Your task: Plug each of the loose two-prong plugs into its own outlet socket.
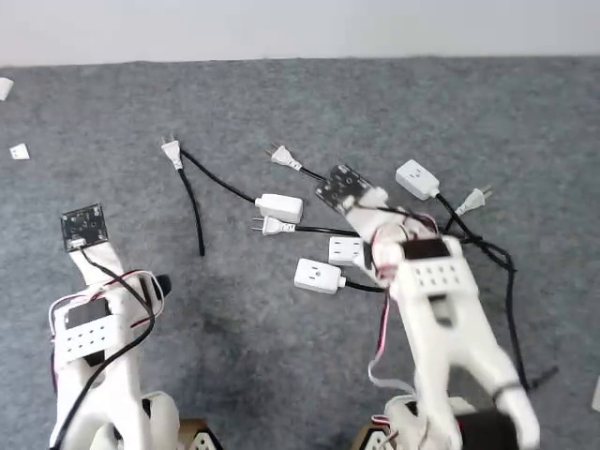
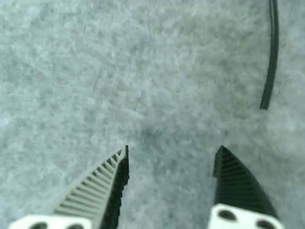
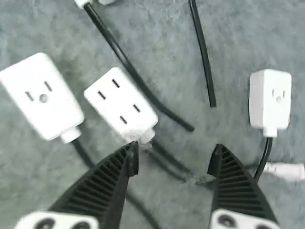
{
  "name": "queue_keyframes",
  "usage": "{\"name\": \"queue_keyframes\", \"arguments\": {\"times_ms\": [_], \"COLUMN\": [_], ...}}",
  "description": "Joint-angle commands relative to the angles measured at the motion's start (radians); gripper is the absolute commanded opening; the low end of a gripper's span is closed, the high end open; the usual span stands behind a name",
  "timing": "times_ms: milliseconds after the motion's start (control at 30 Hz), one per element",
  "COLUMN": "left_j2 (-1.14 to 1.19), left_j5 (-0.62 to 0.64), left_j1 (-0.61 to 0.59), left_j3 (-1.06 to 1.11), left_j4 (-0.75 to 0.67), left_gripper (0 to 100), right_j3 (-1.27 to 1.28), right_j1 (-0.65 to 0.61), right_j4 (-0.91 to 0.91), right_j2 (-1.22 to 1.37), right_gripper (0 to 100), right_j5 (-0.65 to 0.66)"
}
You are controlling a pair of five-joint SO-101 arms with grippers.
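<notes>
Grey carpet [image 1: 309, 103] covered the table, and black-corded plugs and white outlets lay strewn across the middle of the high view. One two-prong plug [image 1: 171, 150] lay upper left of centre and a second plug [image 1: 279, 156] lay to its right. A third plug [image 1: 266, 225] sat just below a white outlet block [image 1: 279, 206], and a fourth plug [image 1: 476, 199] lay off to the right near another outlet [image 1: 417, 178]. None of the prongs sat in a socket. Just below centre lay a four-slot outlet [image 1: 345, 250] and a grounded outlet [image 1: 319, 276], side by side. The right arm [image 1: 436, 291] stretched up from the lower right over them. The right gripper [image 3: 174, 155] had its jaws spread wide and held nothing, one fingertip close to the four-slot outlet's corded end. At the lower left stood the left arm [image 1: 89, 328]. The left gripper [image 2: 173, 152] was likewise agape and empty above bare carpet, with a loose black cord end [image 2: 270, 57] lying nearby.
</notes>
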Motion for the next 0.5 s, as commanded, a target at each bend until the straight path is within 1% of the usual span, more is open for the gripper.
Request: {"name": "queue_keyframes", "arguments": {"times_ms": [0, 67, 167, 233, 467], "left_j2": [0.002, 0.002, 0.003, 0.003, 0.003], "left_j5": [0.012, 0.011, 0.011, 0.011, 0.011], "left_j1": [-0.008, -0.008, -0.006, -0.006, -0.006], "left_j3": [-0.047, -0.047, -0.045, -0.045, -0.042], "left_j4": [-0.035, -0.052, -0.068, -0.068, -0.069], "left_gripper": [28, 28, 28, 28, 28], "right_j3": [-0.161, -0.201, -0.238, -0.244, -0.244], "right_j1": [-0.007, -0.010, -0.030, -0.041, -0.054], "right_j4": [-0.008, 0.015, 0.110, 0.154, 0.157], "right_j2": [0.145, 0.220, 0.292, 0.303, 0.289], "right_gripper": [23.8, 23.8, 23.8, 23.8, 23.8], "right_j5": [0.064, 0.118, 0.259, 0.331, 0.459]}}
